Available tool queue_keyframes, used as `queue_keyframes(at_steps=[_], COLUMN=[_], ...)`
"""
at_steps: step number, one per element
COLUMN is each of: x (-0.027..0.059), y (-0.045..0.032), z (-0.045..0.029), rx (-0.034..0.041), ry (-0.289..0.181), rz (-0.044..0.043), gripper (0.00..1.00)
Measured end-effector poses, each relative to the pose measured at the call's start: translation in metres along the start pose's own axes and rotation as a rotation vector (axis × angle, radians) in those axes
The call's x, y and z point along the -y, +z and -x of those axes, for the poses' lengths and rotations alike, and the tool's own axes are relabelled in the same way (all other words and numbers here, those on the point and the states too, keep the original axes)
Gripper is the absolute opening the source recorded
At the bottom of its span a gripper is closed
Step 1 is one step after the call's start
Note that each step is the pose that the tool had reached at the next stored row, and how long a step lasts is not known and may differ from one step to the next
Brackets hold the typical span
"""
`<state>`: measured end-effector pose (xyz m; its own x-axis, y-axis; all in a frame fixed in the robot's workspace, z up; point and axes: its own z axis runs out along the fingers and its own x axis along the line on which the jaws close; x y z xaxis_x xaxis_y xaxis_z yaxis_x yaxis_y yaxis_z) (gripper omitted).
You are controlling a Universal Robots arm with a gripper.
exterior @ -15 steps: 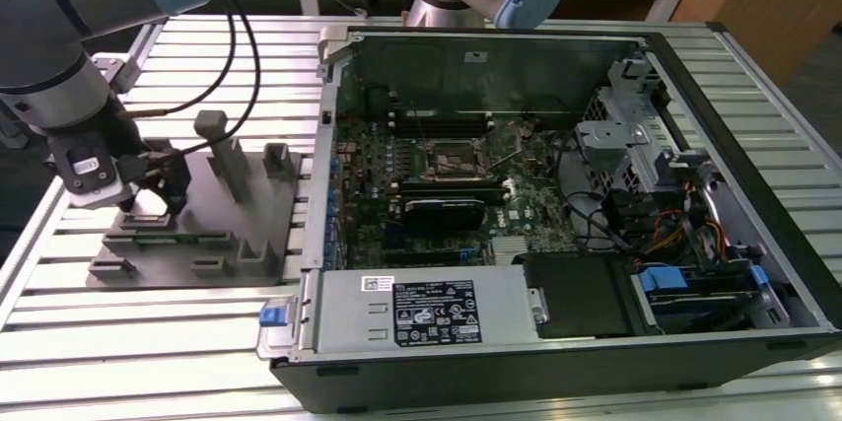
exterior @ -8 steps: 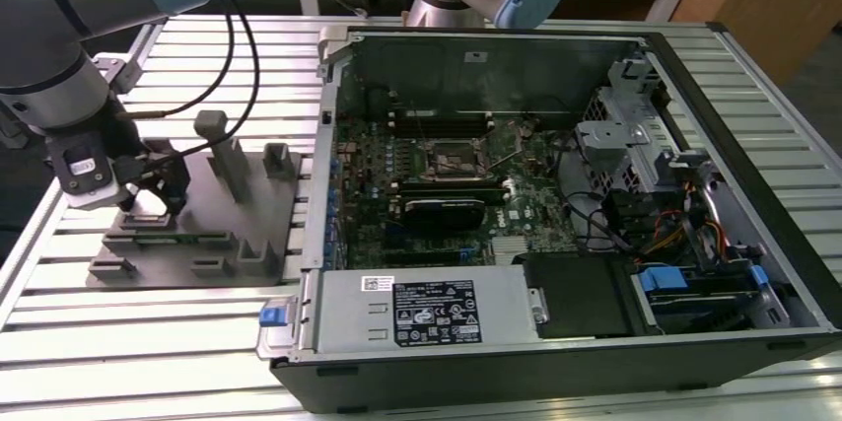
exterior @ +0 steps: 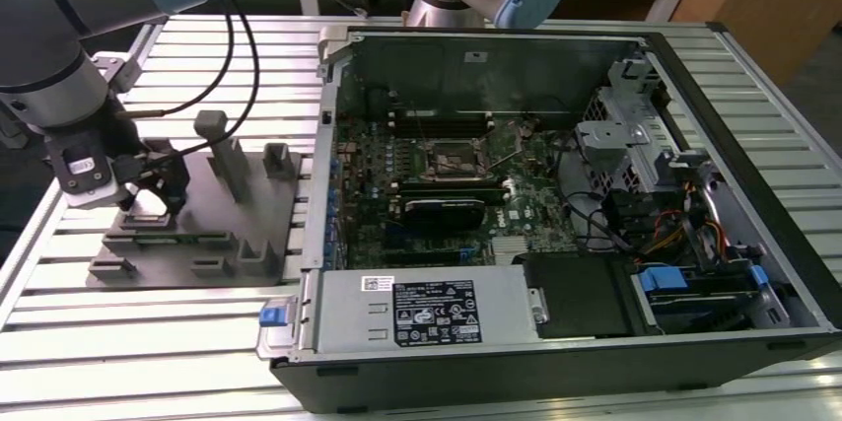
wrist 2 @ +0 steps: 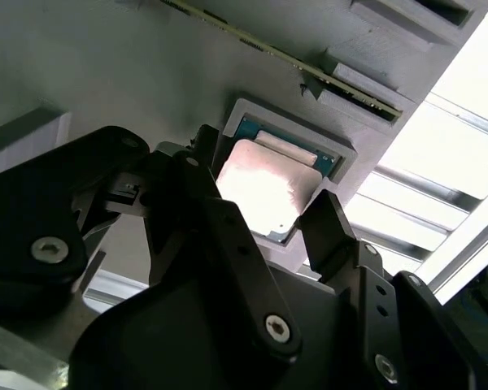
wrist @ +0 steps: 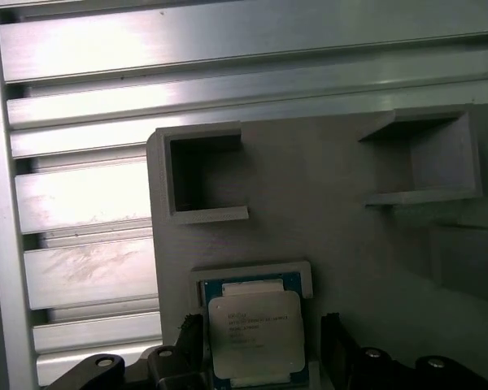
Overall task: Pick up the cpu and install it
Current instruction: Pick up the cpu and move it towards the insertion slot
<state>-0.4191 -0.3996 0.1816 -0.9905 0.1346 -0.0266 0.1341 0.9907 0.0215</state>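
On the exterior view's left: gripper [exterior: 152,194] low over the grey fixture plate [exterior: 197,234], open computer case [exterior: 553,194] to its right. Straddles the cpu [wrist 2: 268,191] [wrist: 254,333] in both wrist views, jaws spread, one either side, pinching nothing. Lies flat in a square fixture pocket [wrist: 252,272]; shows a silver-grey metal top with a blue-green edge.

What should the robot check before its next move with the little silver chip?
1. The cpu lies flat in its grey fixture pocket: ok.
2. End effector straddles the cpu, one finger on each side: ok.
3. Cpu gripped: not ok; the jaws stand open and a gap shows beside the chip.
4. Socket in the computer case open and empty: cannot tell.
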Motion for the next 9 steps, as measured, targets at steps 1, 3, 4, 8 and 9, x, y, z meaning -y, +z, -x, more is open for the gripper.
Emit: queue_keyframes(at_steps=[1, 3, 4, 8, 9], x=[0.0001, 0.0002, 0.0002, 0.0, -0.0002], y=[-0.0002, -0.0001, -0.0001, 0.0001, 0.0001], z=[-0.0003, -0.0012, -0.0016, -0.0018, -0.0019], rx=[-0.0003, -0.0002, -0.0001, 0.0, 0.0], ry=[0.0, 0.0, 0.0, 0.0, 0.0], rz=[-0.0003, -0.0002, -0.0001, 0.0001, 0.0004], gripper=[0.68, 0.68, 0.68, 0.68, 0.68])
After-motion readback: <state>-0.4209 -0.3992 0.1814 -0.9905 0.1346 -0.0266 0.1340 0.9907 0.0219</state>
